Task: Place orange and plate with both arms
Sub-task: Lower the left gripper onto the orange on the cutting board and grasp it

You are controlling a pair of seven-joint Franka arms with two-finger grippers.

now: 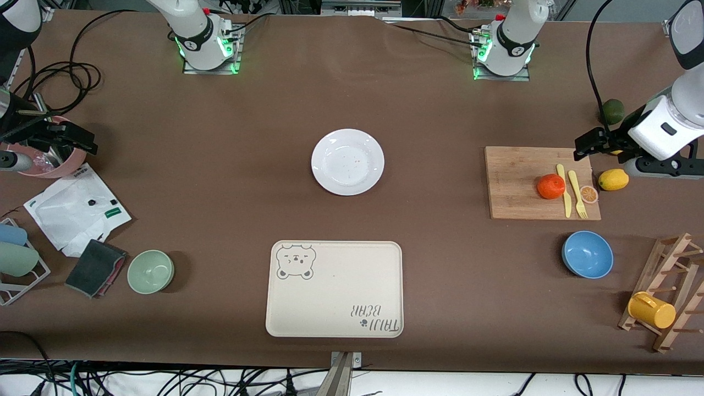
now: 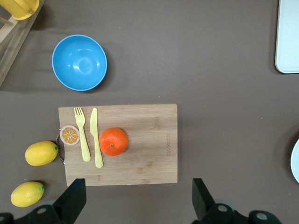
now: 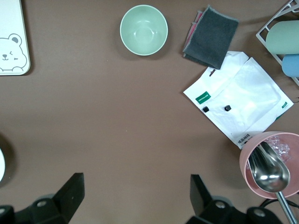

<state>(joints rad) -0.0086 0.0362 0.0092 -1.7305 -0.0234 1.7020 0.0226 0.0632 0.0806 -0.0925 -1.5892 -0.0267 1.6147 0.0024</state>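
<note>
The orange [image 1: 551, 186] [image 2: 113, 141] lies on a bamboo cutting board [image 1: 517, 176] [image 2: 149, 149] toward the left arm's end of the table. The white plate [image 1: 347, 162] sits bare at the table's middle; only its rim [image 2: 296, 161] [image 3: 1, 165] shows in the wrist views. My left gripper [image 1: 586, 144] [image 2: 138, 200] hangs open and holds nothing, over the table just off the board's edge. My right gripper [image 1: 74, 140] [image 3: 136, 196] is open too, with nothing in it, over bare table beside a pink cup [image 1: 52, 165] [image 3: 271, 163].
A yellow fork [image 1: 577, 193], knife and orange slice [image 1: 589, 194] share the board. Lemons [image 1: 613, 179], a green fruit [image 1: 612, 111], a blue bowl [image 1: 587, 254] and a cup rack [image 1: 660, 305] stand nearby. The bear tray [image 1: 334, 288] is nearest the camera; green bowl [image 1: 150, 271], cloth [image 1: 96, 268] and bag [image 1: 77, 209] lie toward the right arm's end.
</note>
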